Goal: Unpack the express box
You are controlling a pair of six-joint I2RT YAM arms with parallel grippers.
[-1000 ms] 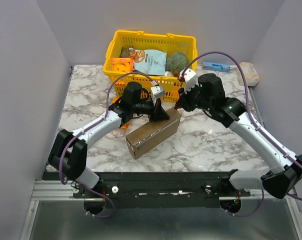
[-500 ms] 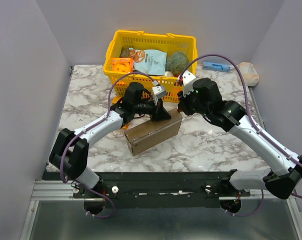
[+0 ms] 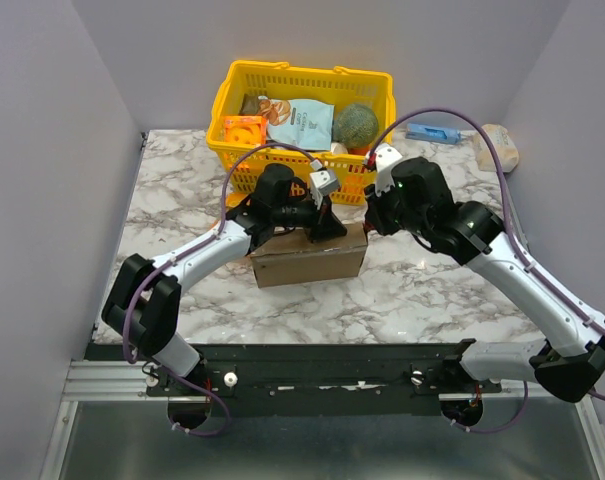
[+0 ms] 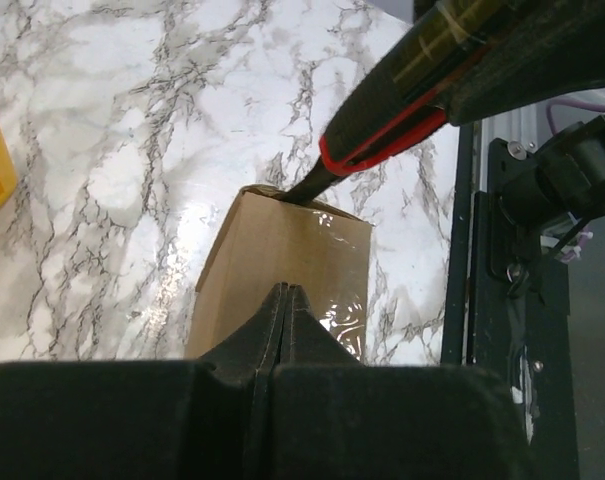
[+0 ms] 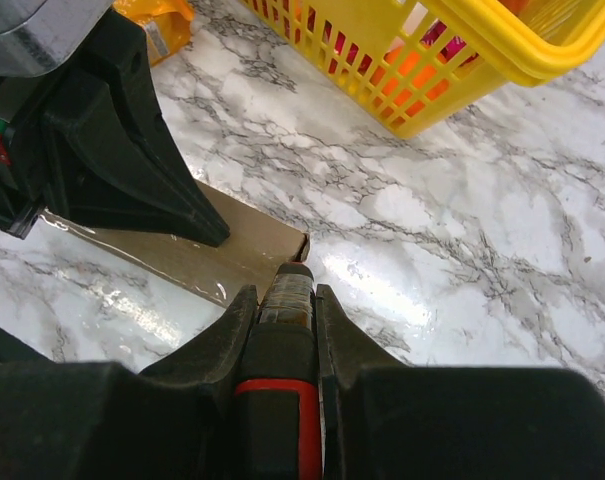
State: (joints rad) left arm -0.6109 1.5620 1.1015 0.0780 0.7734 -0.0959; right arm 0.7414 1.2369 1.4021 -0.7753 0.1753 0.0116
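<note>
On a white, grey-veined marble tabletop (image 3: 422, 290), just in front of a yellow slotted plastic basket (image 3: 304, 70): the express box (image 3: 309, 258), a long, deep box of plain brown cardboard, lid shut, with a glossy strip across its top. Left gripper (image 3: 327, 225) with matte black fingers (image 4: 252, 335) pressed together on nothing, tips down on the box's top near the middle of its width. Right gripper (image 5: 283, 292) pinching a black utility knife with a red band (image 4: 412, 90), tip touching the box corner nearest the basket's right end. Inside the basket: a pale blue crinkled snack bag (image 3: 300, 122), print too small to read; an orange pack (image 3: 244, 130) at its left; a rough green ball (image 3: 355, 122) at its right. Right of the basket, apart from it: a small blue packet (image 3: 432, 132) and a beige pouch (image 3: 497, 148), labels not legible.
</note>
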